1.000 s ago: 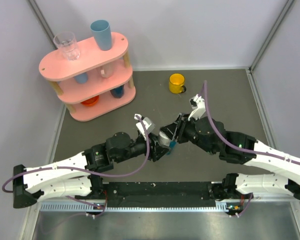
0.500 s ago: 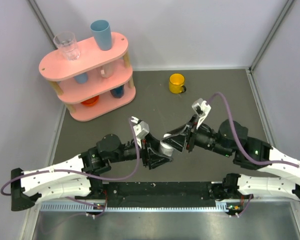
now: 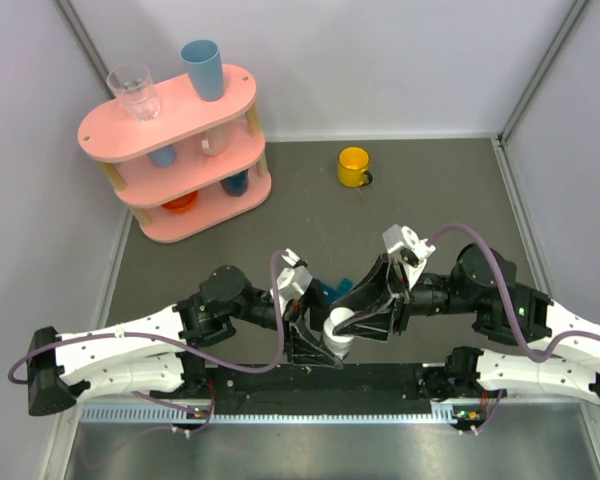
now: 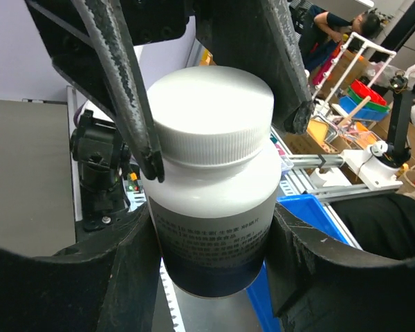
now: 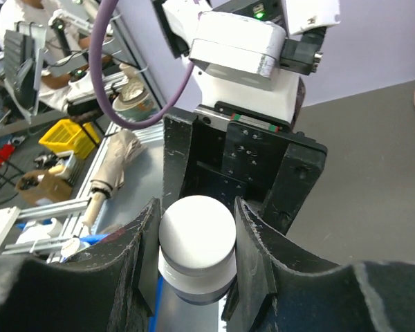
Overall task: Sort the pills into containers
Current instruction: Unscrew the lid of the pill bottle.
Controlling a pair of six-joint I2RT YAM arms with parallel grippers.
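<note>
Left gripper (image 4: 211, 266) clamped on white pill bottle (image 4: 214, 200). Teal pill box (image 3: 326, 291) on table (image 3: 430, 190) just behind, part hidden between arms. Right gripper (image 5: 196, 256) pinching screw cap (image 4: 211, 111). I judge the step is uncapping; next I twist the cap, bottle steady.

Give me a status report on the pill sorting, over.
Left gripper shut on white bottle. Right gripper shut on its cap. Pill box partly hidden behind them. No obstruction seen.
</note>
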